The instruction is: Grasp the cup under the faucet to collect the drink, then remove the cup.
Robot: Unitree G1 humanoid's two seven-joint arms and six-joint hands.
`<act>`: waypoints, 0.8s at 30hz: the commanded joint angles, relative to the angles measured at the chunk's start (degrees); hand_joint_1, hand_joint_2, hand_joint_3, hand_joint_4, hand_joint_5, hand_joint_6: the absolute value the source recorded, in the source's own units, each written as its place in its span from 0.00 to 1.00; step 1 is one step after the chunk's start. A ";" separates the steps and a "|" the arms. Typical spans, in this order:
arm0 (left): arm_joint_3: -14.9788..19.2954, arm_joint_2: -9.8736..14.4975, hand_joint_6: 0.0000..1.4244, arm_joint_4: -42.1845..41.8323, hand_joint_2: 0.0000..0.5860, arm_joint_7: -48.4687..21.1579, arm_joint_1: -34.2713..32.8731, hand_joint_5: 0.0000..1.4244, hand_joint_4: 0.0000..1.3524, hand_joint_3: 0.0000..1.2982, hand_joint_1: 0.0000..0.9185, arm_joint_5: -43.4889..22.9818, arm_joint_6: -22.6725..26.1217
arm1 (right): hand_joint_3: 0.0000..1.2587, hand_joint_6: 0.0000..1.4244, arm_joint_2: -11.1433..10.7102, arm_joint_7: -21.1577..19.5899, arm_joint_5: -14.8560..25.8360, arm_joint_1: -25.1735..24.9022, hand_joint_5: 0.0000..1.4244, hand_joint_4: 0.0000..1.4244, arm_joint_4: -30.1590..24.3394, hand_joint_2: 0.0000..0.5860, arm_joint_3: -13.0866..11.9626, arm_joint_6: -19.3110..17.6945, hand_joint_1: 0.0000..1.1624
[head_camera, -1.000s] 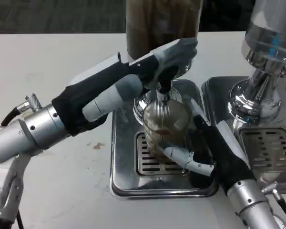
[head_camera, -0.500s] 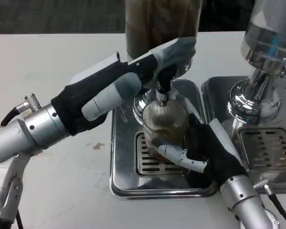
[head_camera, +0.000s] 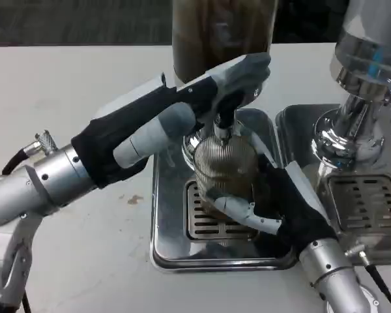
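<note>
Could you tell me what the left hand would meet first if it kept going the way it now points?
Probably the second dispenser at the right; depth is unclear, so the left hand might pass it.

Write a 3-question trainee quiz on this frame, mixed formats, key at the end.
1. True or false: the ribbed glass cup stands on the white table, clear of the drip tray.
2. Multiple choice: what does the right hand do? A) hovers apart from the cup B) wraps its fingers around the cup's lower part C) presses the second dispenser
3. Fill in: the left hand reaches over the ____ above the cup.

Key:
1. False; the cup is over the slotted grate of the drip tray, under the faucet.
2. B
3. faucet; whether the hand presses its lever cannot be told.
</note>
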 commanded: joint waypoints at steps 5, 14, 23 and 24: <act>-2.70 1.17 0.00 -1.50 0.04 -1.34 2.25 0.00 0.00 0.00 0.00 2.93 1.42 | 0.00 0.00 0.59 -0.92 -0.05 -0.25 0.00 0.00 0.00 0.40 -0.29 -1.05 0.55; -3.27 1.85 0.00 -2.03 0.04 -1.01 2.10 0.01 0.00 0.00 0.00 3.96 1.10 | 0.00 0.00 0.82 -1.04 0.16 -0.03 0.00 0.00 -0.02 0.41 -0.56 -1.02 0.54; -3.07 1.70 0.00 -2.58 0.04 -0.59 2.40 0.01 0.00 0.00 0.00 4.14 0.94 | 0.00 0.00 0.91 -0.93 0.30 -0.06 0.00 0.00 0.07 0.41 -0.71 -1.27 0.54; -2.71 1.51 0.00 -2.75 0.04 -0.24 2.54 0.01 0.00 0.00 0.00 3.86 0.77 | 0.00 0.00 0.92 -0.94 0.30 -0.06 0.00 0.00 0.06 0.41 -0.71 -1.29 0.54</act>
